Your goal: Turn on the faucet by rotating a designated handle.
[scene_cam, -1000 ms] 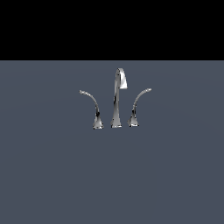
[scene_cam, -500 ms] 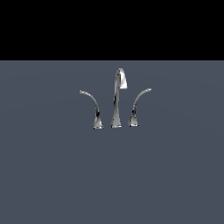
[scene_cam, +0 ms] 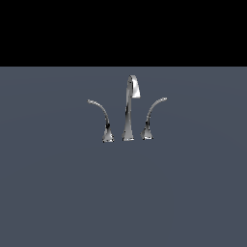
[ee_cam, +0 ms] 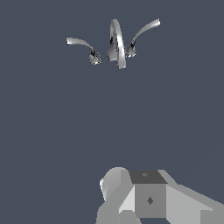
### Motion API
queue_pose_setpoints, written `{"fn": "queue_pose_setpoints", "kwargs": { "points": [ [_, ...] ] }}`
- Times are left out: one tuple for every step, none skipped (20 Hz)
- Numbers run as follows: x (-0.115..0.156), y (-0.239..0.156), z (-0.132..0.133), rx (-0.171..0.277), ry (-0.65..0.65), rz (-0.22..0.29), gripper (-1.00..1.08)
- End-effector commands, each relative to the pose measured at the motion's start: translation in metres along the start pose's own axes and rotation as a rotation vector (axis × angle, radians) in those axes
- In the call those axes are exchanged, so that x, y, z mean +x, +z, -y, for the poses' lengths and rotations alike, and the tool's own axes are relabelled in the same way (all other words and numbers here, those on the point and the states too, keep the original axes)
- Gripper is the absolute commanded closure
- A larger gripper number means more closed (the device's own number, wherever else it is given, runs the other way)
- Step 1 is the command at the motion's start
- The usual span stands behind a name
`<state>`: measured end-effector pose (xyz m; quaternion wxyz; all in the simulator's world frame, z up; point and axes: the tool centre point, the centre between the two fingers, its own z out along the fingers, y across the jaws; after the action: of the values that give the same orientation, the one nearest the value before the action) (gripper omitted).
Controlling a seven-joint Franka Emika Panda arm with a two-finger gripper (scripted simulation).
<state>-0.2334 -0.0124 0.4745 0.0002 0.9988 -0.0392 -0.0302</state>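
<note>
Hand point(ee_cam: 144, 205) only partly in view, fingers hidden, so grip state unclear; faucet point(scene_cam: 129, 108) stands well apart ahead of it on grey worktop point(scene_cam: 58, 193), right-arcing handle point(scene_cam: 152, 116) beside spout, untouched

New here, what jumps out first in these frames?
The chrome faucet stands alone mid-scene on a flat grey surface: a tall spout with a white-lit hooked tip, flanked by two curved levers. The designated handle arcs toward the exterior view's right, beside the spout. In the wrist view, part of the grey gripper shows well apart from the faucet; its jaws are out of frame.
</note>
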Motion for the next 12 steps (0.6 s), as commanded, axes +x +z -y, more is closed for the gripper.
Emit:
{"fn": "queue_pose_setpoints", "kwargs": {
  "points": [
    [0.012, 0.001, -0.001, -0.001, 0.038, -0.001, 1.08],
    [0.017, 0.002, -0.002, -0.001, 0.057, -0.002, 1.08],
    [0.023, 0.003, -0.002, -0.002, 0.077, -0.003, 1.08],
    [0.03, 0.004, -0.003, -0.002, 0.098, -0.004, 1.08],
    [0.037, 0.005, -0.004, -0.002, 0.12, -0.005, 1.08],
    [0.044, 0.007, -0.004, -0.003, 0.145, -0.006, 1.08],
    [0.052, 0.008, -0.005, -0.003, 0.17, -0.007, 1.08],
    [0.061, 0.01, -0.006, -0.003, 0.197, -0.009, 1.08],
    [0.069, 0.012, -0.008, -0.003, 0.225, -0.01, 1.08],
    [0.078, 0.015, -0.009, -0.004, 0.253, -0.011, 1.08],
    [0.087, 0.018, -0.01, -0.004, 0.282, -0.013, 1.08],
    [0.096, 0.021, -0.011, -0.004, 0.31, -0.014, 1.08]
  ]
}}
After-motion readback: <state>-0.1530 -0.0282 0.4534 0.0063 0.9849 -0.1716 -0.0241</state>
